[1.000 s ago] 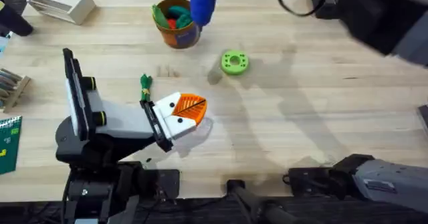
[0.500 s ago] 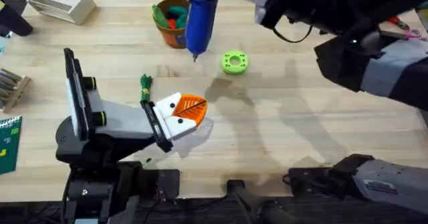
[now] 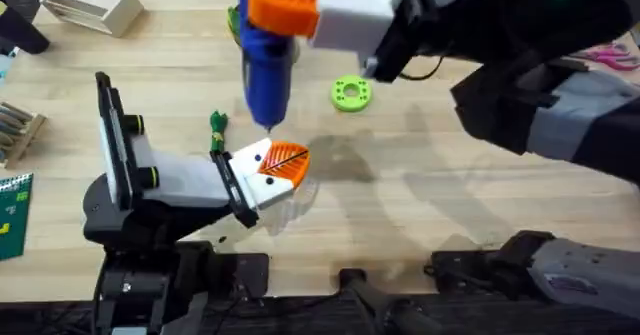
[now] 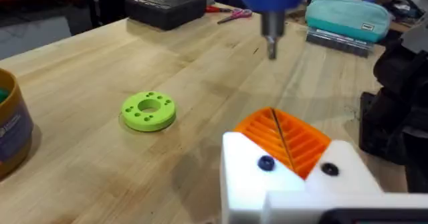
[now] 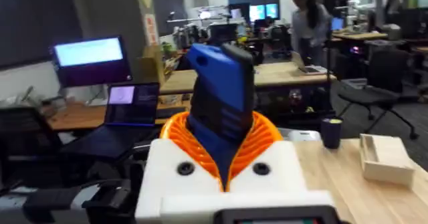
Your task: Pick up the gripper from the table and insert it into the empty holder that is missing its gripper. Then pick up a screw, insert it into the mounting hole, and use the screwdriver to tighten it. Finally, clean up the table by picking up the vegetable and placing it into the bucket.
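My right gripper [image 3: 285, 5] is shut on the blue screwdriver [image 3: 266, 70], which hangs upright with its silver tip [image 4: 271, 45] just above my left gripper [image 3: 290, 161]. On the left gripper, the orange gripper piece [image 3: 293, 167] sits in the white holder [image 3: 255, 183]. Its two ribbed orange pads [image 4: 301, 140] meet along a dark seam with nothing between them. Two dark screw heads [image 4: 266, 162] show in the white block. The dark-green vegetable [image 3: 217, 125] lies on the table just left of the screwdriver tip. The orange bucket [image 4: 10, 134] is mostly hidden behind the screwdriver in the overhead view.
A bright green ring [image 3: 350, 93] lies right of the screwdriver. A white box [image 3: 90, 5] sits at the back left. A teal case [image 4: 348, 17] and a black box [image 4: 164, 7] stand at the table's far side. The right arm [image 3: 540, 85] spans the right half.
The right arm has swung left and down with the screwdriver, bringing its tip from beside the bucket to just over the left gripper's holder. The left arm has not moved.
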Action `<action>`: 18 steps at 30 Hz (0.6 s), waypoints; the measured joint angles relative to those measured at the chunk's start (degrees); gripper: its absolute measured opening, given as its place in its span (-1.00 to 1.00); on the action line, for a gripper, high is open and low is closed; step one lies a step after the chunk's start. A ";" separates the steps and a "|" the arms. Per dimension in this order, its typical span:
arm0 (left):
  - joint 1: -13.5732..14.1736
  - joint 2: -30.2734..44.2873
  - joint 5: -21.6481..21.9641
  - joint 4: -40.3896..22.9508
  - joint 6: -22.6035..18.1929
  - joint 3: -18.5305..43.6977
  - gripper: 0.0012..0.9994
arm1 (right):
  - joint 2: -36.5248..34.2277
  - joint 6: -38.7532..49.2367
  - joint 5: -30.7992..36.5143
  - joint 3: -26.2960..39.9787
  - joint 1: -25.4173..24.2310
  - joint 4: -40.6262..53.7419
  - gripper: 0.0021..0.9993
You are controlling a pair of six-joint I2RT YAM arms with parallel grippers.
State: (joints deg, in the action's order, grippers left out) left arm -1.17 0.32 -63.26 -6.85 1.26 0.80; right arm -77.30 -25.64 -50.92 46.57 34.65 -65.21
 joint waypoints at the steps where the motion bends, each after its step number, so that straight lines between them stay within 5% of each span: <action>1: 0.00 -0.01 0.00 0.00 0.00 0.00 -0.99 | 0.01 0.59 0.00 0.00 0.66 0.00 -0.94; 18: 0.01 0.00 0.00 0.00 -0.01 0.00 -0.99 | -0.02 9.63 -0.46 0.00 5.31 2.64 -0.94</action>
State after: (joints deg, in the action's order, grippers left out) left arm -1.16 0.32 -63.26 -6.85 1.24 0.80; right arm -77.32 -16.01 -51.37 46.57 39.97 -62.57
